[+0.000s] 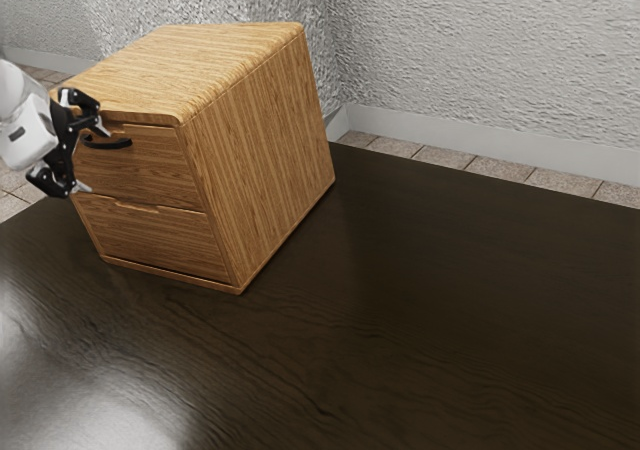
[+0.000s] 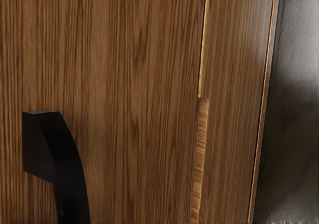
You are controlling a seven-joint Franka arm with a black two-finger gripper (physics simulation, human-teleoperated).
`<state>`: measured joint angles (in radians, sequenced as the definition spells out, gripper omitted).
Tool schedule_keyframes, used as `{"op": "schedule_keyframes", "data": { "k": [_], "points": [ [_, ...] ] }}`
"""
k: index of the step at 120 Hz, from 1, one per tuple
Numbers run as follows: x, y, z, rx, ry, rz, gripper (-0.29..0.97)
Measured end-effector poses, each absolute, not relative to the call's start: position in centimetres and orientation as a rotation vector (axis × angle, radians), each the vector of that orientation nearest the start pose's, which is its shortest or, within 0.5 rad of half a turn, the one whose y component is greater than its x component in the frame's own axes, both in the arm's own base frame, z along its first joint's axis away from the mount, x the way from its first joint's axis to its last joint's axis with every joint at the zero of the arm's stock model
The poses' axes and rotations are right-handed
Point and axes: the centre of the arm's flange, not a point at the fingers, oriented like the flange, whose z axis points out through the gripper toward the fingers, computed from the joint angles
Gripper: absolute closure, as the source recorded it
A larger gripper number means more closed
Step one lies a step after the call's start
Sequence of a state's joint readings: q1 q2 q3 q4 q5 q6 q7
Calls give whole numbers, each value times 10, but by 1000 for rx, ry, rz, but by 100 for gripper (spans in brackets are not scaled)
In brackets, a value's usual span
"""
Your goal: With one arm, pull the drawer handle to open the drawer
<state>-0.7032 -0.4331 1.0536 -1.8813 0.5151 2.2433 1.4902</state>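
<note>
At upper drawer (image 1: 140, 170) of wooden cabinet (image 1: 255, 140), spread claw (image 1: 70, 143) just beside black handle (image 1: 110, 144).

Arm (image 1: 22, 125): cut off by the exterior view's left edge.
Drawer handle (image 2: 52, 154): in the wrist view it runs off the lower edge. In the exterior view one end sits behind my gripper (image 1: 85, 153).
Lower pull (image 2: 200, 154): cut by that same wrist-view edge.
Cabinet (image 1: 255, 140): back and far side hidden.

My exterior camera looks down at the cabinet (image 1: 215, 120) from well off; my wrist camera faces its drawer front (image 2: 124, 84) close up; both share the handle (image 1: 107, 143).
</note>
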Motion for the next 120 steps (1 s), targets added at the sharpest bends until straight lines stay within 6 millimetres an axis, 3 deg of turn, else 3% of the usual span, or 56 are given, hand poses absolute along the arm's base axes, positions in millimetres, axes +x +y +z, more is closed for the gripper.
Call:
{"op": "schedule_keyframes", "data": {
  "k": [49, 84, 120],
  "points": [
    [453, 302, 629, -2124, 1495, -337, 1],
    [419, 293, 630, -2134, 1479, -347, 3],
    [389, 267, 630, -2128, 1490, -376, 7]
  ]
}}
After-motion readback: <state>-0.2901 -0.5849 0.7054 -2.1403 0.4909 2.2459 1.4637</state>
